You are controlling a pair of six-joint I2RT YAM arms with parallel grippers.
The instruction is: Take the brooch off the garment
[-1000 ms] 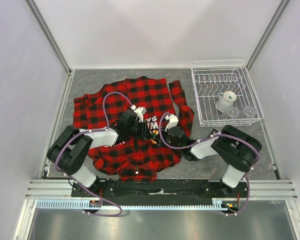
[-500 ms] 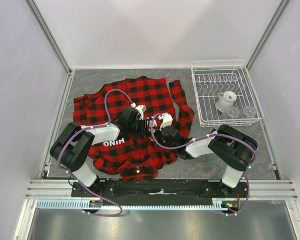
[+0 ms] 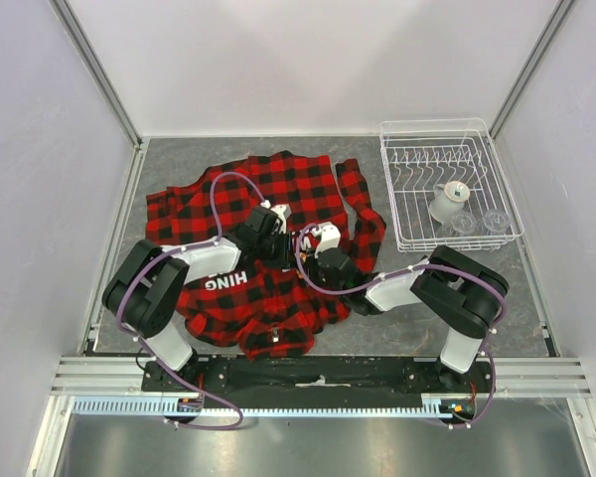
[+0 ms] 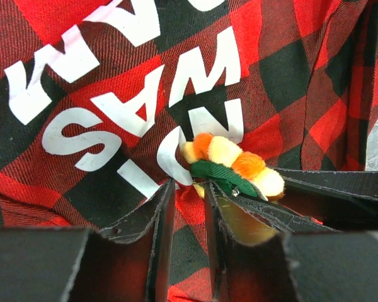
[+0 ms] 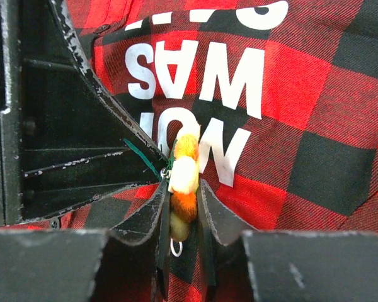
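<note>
The garment (image 3: 278, 184) is spread on the bench (image 3: 169, 164). The brooch (image 5: 183, 173) is pinned against the edge of the white lettering (image 4: 113, 119). The right end effector (image 5: 183, 189) is clamped on the brooch. The left end effector (image 4: 189, 184) is partly open next to the brooch's green backing.

The flannel shirt (image 3: 278, 184) lies on the table (image 3: 174, 157), left of the dish rack (image 3: 407, 179). The brooch (image 4: 230, 165) sits on it, just beside the lettering (image 4: 132, 107).
</note>
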